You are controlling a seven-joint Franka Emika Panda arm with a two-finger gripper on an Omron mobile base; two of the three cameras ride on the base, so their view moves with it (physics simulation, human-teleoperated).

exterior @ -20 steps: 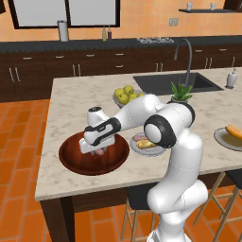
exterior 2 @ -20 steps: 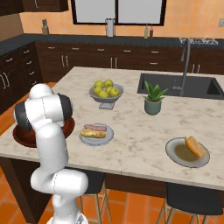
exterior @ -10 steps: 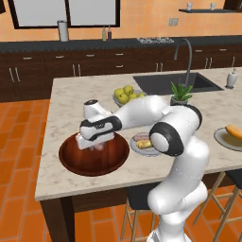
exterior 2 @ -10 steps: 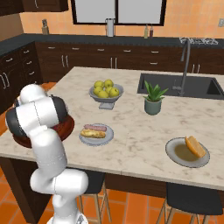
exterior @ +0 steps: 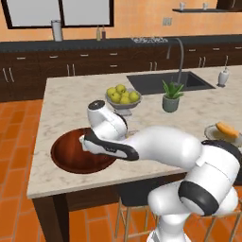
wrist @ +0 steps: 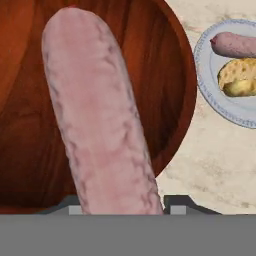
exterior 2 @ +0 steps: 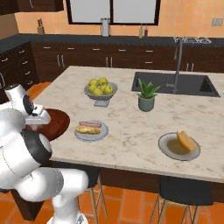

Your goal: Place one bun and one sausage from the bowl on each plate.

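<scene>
The hand (wrist: 122,205) has closed on the long pink sausage (wrist: 100,115) over the wide reddish-brown wooden bowl (wrist: 170,75) and pinches it, ready for transfer to the far grey plate holding only a bun (exterior 2: 168,148).

So the bowl (exterior: 75,153) sits at the bench's (exterior 2: 131,131) front left corner. A plate (exterior 2: 90,131) with bun and sausage lies just right of it, a second plate (exterior 2: 178,146) near the front right, apples (exterior 2: 100,87) and plant (exterior 2: 146,96) behind.
</scene>
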